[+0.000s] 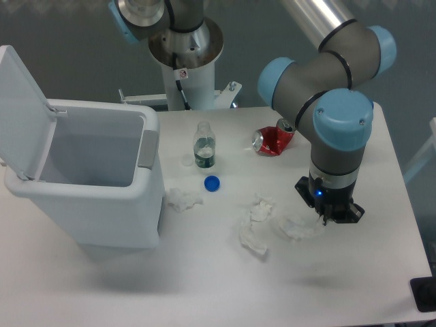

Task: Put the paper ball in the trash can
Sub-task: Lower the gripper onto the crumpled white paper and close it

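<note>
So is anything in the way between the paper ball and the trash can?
Nothing tall blocks it. The paper ball lies by the gripper; the trash can stands open on the left. Between them on the table lie smaller paper wads and a blue cap; a bottle stands farther back.

The UR5e arm [320,82] is bent at the elbow, with the wrist pointed straight down; the gripper [327,212] is held well above the table, jaws visible.

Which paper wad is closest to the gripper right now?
The rightmost wad, just left of the gripper. The others lie farther left, toward the bin.
</note>
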Controlling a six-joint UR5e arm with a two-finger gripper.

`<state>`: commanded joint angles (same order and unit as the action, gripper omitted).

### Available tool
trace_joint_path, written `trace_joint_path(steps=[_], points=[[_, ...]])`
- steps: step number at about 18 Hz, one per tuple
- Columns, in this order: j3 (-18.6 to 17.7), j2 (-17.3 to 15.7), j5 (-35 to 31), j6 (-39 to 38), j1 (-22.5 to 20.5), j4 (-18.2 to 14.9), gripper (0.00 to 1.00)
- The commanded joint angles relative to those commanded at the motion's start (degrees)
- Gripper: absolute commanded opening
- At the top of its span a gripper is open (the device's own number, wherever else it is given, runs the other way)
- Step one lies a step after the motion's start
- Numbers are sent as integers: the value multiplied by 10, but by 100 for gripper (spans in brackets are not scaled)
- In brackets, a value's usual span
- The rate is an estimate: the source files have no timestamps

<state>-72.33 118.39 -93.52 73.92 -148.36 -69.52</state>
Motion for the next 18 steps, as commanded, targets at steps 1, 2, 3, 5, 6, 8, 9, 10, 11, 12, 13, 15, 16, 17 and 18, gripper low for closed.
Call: trace_joint_path(steps=[1, 2, 3, 5, 6, 8, 9, 10, 11, 12, 13, 15, 16, 17, 18], points=[[0, 0, 1, 0, 0, 0, 0], [0, -1, 0, 0, 0, -2, 0], [0, -2, -1, -1, 1, -2, 0], [3, -10, -2, -7, 2, -2, 0], [4, -16, 3, -13, 2, -3, 0], [2, -28, 17, -45, 6, -4, 0], [0, -39, 37, -50, 7, -3, 0], [-3, -50, 66, -53, 8, -3, 0], [-9, -61, 101, -63, 8, -2, 0], [-13, -75, 125, -76, 8, -2, 0], [-20, -87, 140, -87, 8, -2, 0], [-31, -111, 159, -105, 11, -1, 0], [-38, -126, 175, -116, 15, -1, 0], [-45, -141, 193, -127, 18, 0, 0], [-50, -155, 210, -134, 22, 0, 0]])
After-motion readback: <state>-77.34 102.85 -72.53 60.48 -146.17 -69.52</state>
